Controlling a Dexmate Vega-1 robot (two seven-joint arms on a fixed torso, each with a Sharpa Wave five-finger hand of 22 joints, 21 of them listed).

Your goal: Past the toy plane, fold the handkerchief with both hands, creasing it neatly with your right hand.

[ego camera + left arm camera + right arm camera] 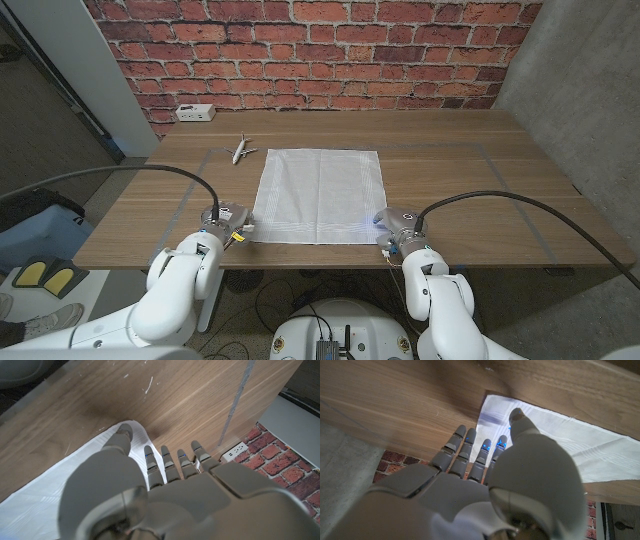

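A white handkerchief (320,193) lies spread flat in the middle of the wooden table, with a faint crease down its middle. The small white toy plane (243,149) sits just off its far left corner. My left hand (225,222) is at the cloth's near left corner; in the left wrist view its fingers reach out straight and the thumb (122,435) lies over the corner of the handkerchief (55,490). My right hand (395,225) is at the near right corner, fingers stretched out, thumb tip (517,415) on the corner of the handkerchief (570,445). Neither hand grips anything.
A white power strip (194,112) lies at the table's far left by the brick wall, also seen as the power strip (235,451). A thin grey tape line (500,170) frames the work area. The table's near edge (320,268) runs just behind both hands.
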